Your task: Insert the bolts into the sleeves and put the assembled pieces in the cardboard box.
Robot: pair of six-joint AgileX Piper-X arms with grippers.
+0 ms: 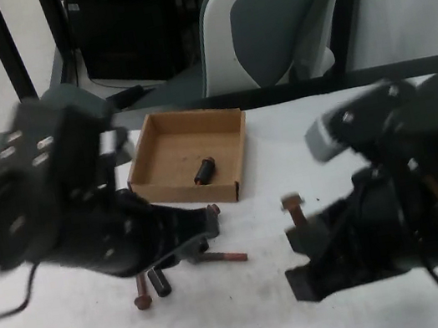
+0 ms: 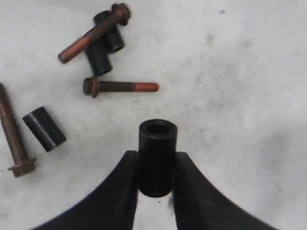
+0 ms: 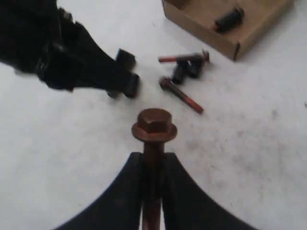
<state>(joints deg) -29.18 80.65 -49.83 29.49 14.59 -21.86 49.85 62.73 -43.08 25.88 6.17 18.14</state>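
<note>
The left gripper (image 2: 157,157) is clamped on a black cylindrical metal sleeve (image 2: 158,141) with its bore facing outward. The right gripper (image 3: 152,160) pinches a copper-coloured hex-head bolt (image 3: 154,127) by its shank, over the white table (image 1: 256,327). Shank and bore should be lined up squarely before pushing. The brown cardboard box (image 1: 186,193) holds one dark piece (image 1: 204,169), seemingly already assembled.
</note>
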